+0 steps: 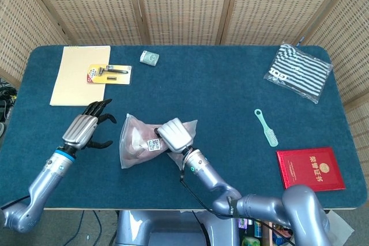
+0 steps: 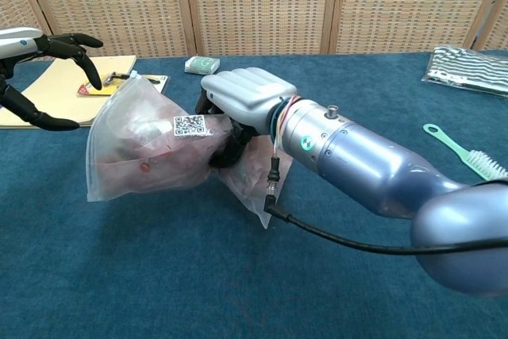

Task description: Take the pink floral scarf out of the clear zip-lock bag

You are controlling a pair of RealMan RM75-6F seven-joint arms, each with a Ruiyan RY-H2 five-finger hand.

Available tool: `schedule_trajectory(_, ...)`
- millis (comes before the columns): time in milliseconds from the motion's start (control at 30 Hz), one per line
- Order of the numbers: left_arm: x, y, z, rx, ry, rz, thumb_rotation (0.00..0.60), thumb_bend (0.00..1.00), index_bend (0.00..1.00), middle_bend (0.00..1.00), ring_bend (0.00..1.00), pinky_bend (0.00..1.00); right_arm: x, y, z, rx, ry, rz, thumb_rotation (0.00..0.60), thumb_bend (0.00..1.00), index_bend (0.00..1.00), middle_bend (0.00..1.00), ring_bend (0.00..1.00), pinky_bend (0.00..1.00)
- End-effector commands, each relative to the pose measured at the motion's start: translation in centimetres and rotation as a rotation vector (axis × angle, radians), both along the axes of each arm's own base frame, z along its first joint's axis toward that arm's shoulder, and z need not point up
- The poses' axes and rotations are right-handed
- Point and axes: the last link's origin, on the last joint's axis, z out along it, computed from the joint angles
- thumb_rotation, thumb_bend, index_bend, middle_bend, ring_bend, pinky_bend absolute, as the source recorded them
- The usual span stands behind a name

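The robot's right hand [image 1: 176, 135] gripped the clear plastic zip-lock bag [image 2: 151, 152] around its middle and held it above the blue felt-covered table [image 1: 230, 90], the crumpled pink floral scarf [image 2: 131, 144] sealed inside. Just beside the bag, the left hand [image 1: 85, 129] hovered with its dark fingers spread and holding nothing.

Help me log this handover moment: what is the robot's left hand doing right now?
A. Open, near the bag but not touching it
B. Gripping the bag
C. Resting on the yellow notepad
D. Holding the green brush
A: the left hand has its fingers spread beside the zip-lock bag, apart from it, while the right hand grips the bag.
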Motion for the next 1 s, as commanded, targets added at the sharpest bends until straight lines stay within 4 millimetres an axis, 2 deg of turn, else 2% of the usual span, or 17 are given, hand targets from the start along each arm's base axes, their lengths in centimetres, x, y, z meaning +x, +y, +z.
schedule_trajectory(33, 0.1, -0.2, -0.3, -0.012, 0.000, -0.004, 0.600, 0.23, 0.38, 0.00, 0.00, 0.00, -0.2, -0.3, -0.2, -0.003, 0.001, -0.022, 0.600, 0.47, 0.69, 0.76, 0.69, 0.79)
schedule_trajectory(400, 0.3, 0.0, -1.4, -0.008, 0.016, -0.014, 0.600, 0.23, 0.38, 0.00, 0.00, 0.00, -0.6, -1.0, 0.4, -0.004, -0.042, -0.084, 0.600, 0.47, 0.69, 0.76, 0.69, 0.79)
schedule_trajectory(833, 3.1, 0.6, -5.3, -0.056, -0.044, -0.047, 0.600, 0.23, 0.38, 0.00, 0.00, 0.00, 0.2, -0.5, 0.0, -0.014, -0.048, -0.073, 0.600, 0.47, 0.69, 0.76, 0.69, 0.79)
schedule_trajectory(1000, 3.9, 0.6, -5.9, -0.054, -0.047, -0.061, 0.600, 0.23, 0.38, 0.00, 0.00, 0.00, 0.5, -0.5, 0.1, -0.016, -0.054, -0.072, 0.600, 0.47, 0.69, 0.76, 0.69, 0.79)
